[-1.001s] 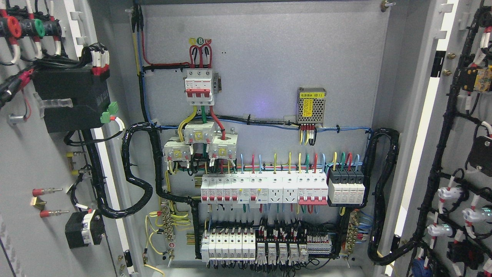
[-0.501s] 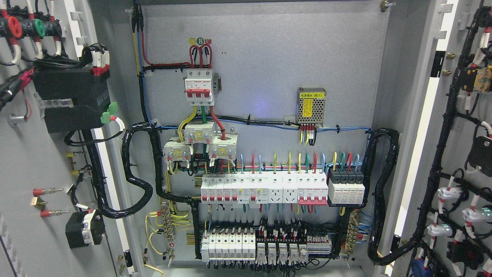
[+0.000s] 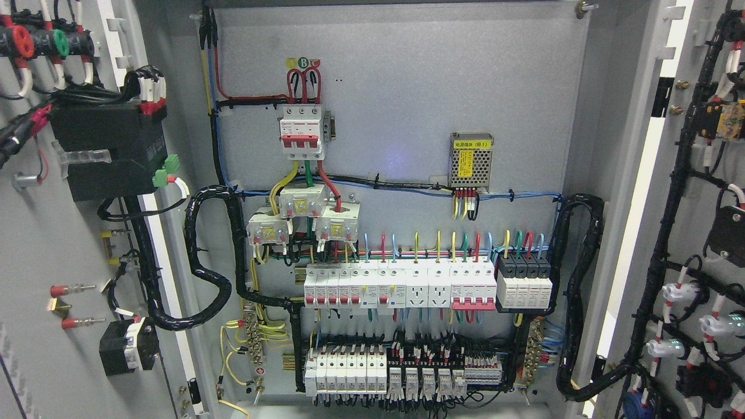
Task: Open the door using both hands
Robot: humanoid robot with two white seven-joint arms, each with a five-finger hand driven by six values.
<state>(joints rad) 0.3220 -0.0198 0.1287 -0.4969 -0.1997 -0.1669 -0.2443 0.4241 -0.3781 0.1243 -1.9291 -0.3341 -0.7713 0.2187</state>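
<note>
Neither robot hand in sight, so grip state impossible to tell. Both grey metal cabinet doors swung wide: left door (image 3: 35, 244) at left edge, right door (image 3: 698, 233) at right edge. Between them, grey back panel (image 3: 407, 87) carrying white circuit breakers (image 3: 401, 285).

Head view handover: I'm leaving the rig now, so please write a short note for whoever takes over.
Hands: neither the left nor the right hand shows in the head view.
Things: the left door and the right door are both swung wide open, their inner faces with wiring turned toward the camera. The back panel with its breaker row is fully exposed.
Done: both doors appear open.
Left: probably nothing on the doors; locate both hands before any further move.
</note>
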